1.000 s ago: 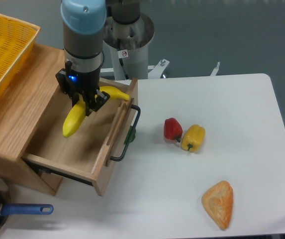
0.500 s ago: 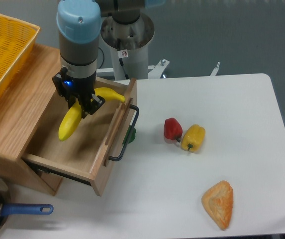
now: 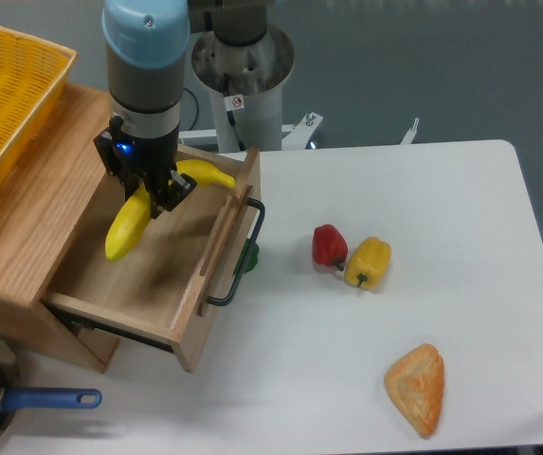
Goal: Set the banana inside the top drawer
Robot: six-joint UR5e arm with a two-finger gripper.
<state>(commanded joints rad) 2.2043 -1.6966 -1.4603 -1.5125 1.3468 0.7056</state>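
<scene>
My gripper (image 3: 146, 201) is shut on the banana (image 3: 126, 227), a bright yellow curved toy fruit. Its two ends stick out on either side of the fingers, one toward the lower left and one toward the right (image 3: 212, 176). I hold it over the open top drawer (image 3: 148, 275), a shallow light oak drawer with a dark bar handle (image 3: 238, 256) on its front. The banana hangs above the drawer's back left part. Whether it touches the drawer bottom cannot be told.
A yellow mesh basket (image 3: 6, 104) sits on the oak cabinet top at far left. A red pepper (image 3: 329, 245) and a yellow pepper (image 3: 369, 261) lie on the white table, an orange-tan pastry (image 3: 417, 388) nearer the front. A blue-handled pan (image 3: 25, 402) is at bottom left.
My gripper has moved a little to the left and back over the drawer, carrying the banana with it. Nothing else has moved.
</scene>
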